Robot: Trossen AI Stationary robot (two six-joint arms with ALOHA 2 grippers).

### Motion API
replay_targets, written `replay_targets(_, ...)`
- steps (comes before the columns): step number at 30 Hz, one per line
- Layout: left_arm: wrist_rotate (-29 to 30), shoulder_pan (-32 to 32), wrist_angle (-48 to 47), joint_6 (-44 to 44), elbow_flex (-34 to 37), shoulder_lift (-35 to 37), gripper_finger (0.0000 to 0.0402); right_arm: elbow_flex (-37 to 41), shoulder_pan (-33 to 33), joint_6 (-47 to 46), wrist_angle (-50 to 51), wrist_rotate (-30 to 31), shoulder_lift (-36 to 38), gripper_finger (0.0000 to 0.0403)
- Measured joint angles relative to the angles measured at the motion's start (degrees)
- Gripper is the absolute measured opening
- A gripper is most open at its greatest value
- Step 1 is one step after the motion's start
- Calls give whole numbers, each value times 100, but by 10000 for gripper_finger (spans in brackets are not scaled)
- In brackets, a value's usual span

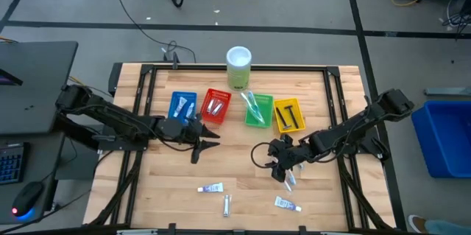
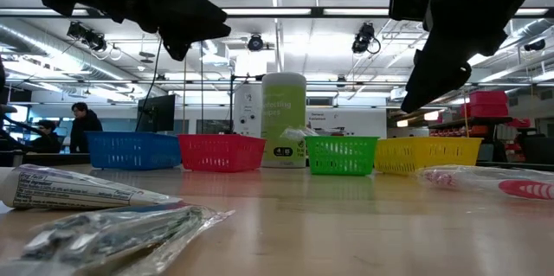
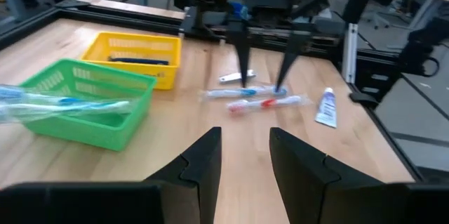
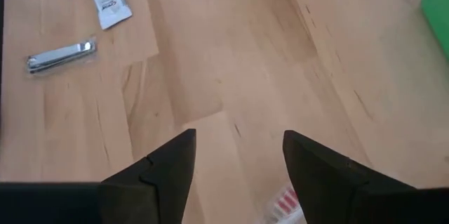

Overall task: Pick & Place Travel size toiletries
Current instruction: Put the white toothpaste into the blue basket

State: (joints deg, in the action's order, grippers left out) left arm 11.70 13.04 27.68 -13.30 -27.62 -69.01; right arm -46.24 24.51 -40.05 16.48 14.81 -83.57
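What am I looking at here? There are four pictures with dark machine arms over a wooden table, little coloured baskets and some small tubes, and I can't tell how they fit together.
It is one robot with two arms, filmed by four cameras at once. One camera looks straight down, one sits at table height, and one rides on each wrist.

From above, the left gripper hangs in front of the blue basket and red basket. The right gripper hovers over wrapped toothbrushes. Both are open and hold nothing.

Behind them stand the green basket, the yellow basket and a pale green cylinder. Loose near the front edge of the table lie a toothpaste tube, a silvery nail clipper and another tube.
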Motion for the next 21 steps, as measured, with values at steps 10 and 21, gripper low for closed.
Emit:
replay_targets(10, 2, 324, 2, 0, 0, 0, 129, 0, -88, 0, -1, 4, 0, 209)
replay_targets(21, 6, 655, 4, 0, 0, 0, 129, 0, -92, 0, -4, 4, 0, 220)
